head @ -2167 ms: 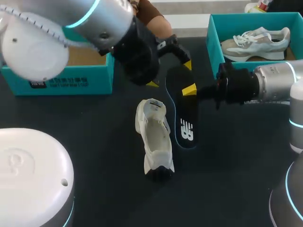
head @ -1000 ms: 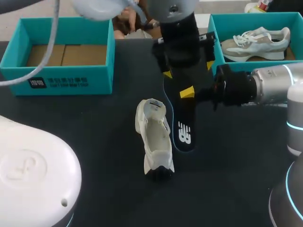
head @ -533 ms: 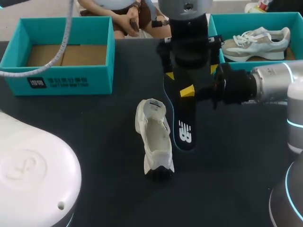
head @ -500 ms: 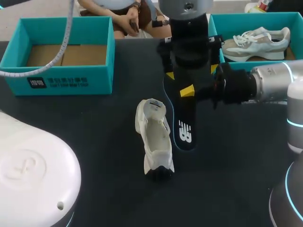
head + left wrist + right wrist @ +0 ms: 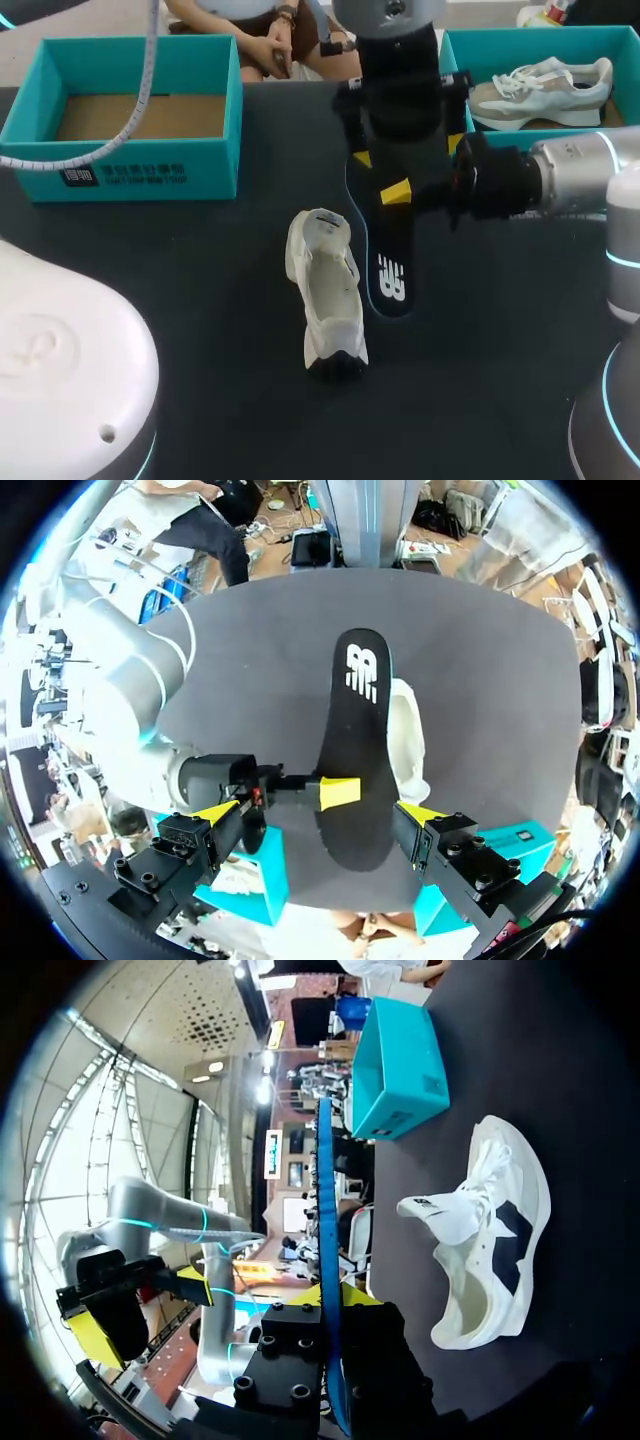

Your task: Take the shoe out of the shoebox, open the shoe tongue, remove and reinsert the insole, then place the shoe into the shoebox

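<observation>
A black insole [image 5: 392, 262] is held flat above the dark table, and my right gripper [image 5: 398, 192] is shut on its edge near the toe end. In the right wrist view the insole [image 5: 327, 1210] shows edge-on between the yellow tips of the right gripper [image 5: 330, 1305]. Just left of the insole, a white shoe [image 5: 325, 295] stands upright on its sole. My left gripper [image 5: 407, 152] hangs open over the insole's toe end. In its own view the left gripper [image 5: 318, 812] straddles the insole [image 5: 355, 730] without touching it, and the shoe [image 5: 410, 735] stands beside the insole.
An empty teal shoebox [image 5: 130, 165] stands at the back left. A second teal box [image 5: 450, 80] at the back right holds another pale shoe [image 5: 540, 88]. The white shoe [image 5: 490, 1250] and a teal box [image 5: 400, 1060] also show in the right wrist view.
My left arm has swung right, from the left of the insole to above its toe end, and has nearly settled. The right gripper, insole and shoe have not moved.
</observation>
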`<action>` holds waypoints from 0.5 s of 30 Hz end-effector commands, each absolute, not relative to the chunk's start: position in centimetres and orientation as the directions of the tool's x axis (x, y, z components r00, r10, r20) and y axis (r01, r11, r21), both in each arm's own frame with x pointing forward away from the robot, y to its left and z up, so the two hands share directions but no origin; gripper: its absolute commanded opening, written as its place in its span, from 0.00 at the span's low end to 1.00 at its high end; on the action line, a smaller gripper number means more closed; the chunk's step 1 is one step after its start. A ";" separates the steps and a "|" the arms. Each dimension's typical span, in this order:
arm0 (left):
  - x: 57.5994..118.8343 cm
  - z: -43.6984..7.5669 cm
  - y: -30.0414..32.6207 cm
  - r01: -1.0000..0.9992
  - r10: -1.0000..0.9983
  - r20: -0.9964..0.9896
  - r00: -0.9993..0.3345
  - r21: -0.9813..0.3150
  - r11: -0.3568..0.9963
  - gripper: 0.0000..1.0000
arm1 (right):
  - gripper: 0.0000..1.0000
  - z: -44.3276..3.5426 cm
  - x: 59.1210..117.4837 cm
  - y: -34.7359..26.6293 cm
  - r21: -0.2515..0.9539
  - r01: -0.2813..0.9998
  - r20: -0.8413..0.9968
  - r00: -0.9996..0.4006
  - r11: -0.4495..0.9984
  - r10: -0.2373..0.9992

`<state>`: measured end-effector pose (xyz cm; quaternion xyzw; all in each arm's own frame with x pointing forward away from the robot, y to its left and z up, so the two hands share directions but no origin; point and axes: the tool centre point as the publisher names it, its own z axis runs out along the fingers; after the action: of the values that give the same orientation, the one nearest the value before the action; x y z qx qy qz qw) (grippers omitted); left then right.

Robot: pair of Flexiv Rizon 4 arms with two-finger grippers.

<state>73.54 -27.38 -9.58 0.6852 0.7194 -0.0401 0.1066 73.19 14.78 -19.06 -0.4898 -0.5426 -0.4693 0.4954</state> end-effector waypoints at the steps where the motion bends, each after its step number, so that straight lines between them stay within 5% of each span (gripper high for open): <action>1: 73.2 -9.7 -26.2 0.993 0.951 -0.303 -0.053 0.088 0.083 1.00 | 0.00 -19.1 72.9 14.8 0.022 0.997 0.997 -0.028 0.077 0.069; 15: 70.7 -9.1 -23.4 0.990 0.774 -0.634 0.000 0.109 0.089 1.00 | 0.00 -18.6 72.7 14.6 0.014 0.996 0.997 -0.021 0.091 0.081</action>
<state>71.26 -26.52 -8.03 0.6685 0.7089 -0.1094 0.1962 72.84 14.60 -18.76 -0.4907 -0.5460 -0.4616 0.4980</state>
